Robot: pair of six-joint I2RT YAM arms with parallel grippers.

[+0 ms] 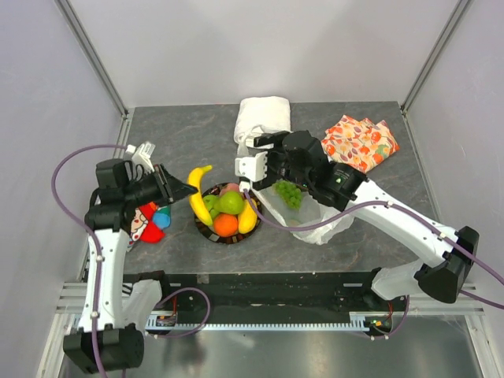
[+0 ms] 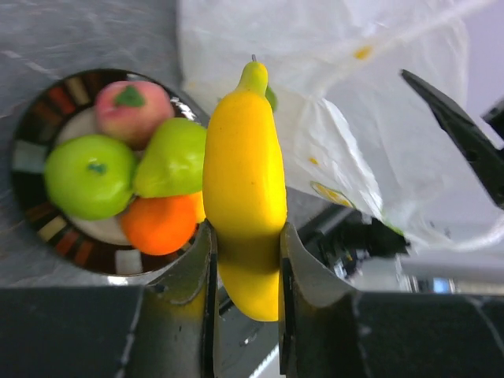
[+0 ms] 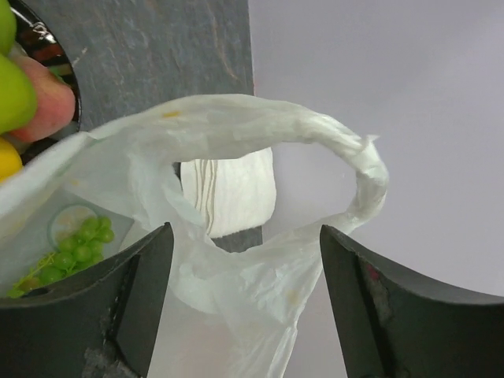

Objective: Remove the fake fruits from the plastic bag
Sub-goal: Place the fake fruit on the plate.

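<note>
My left gripper [image 1: 178, 187] is shut on a yellow banana [image 1: 198, 194], held over the left rim of the plate [image 1: 206, 230]; the left wrist view shows the banana [image 2: 244, 173] pinched between the fingers [image 2: 205, 283]. On the plate lie a green apple [image 2: 90, 175], pear [image 2: 173, 157], orange [image 2: 157, 224], a pink fruit [image 2: 130, 110] and a yellow mango [image 1: 249, 219]. The white plastic bag [image 1: 315, 216] lies right of the plate with green grapes [image 1: 287, 193] inside. My right gripper [image 1: 250, 155] is open, and its jaws straddle the bag's handle loop [image 3: 260, 142].
A folded white cloth roll [image 1: 264, 116] lies at the back centre. Orange fruit-patterned fabric [image 1: 360, 142] lies at the back right. A red and blue object [image 1: 151, 217] sits under my left arm near the table's left edge.
</note>
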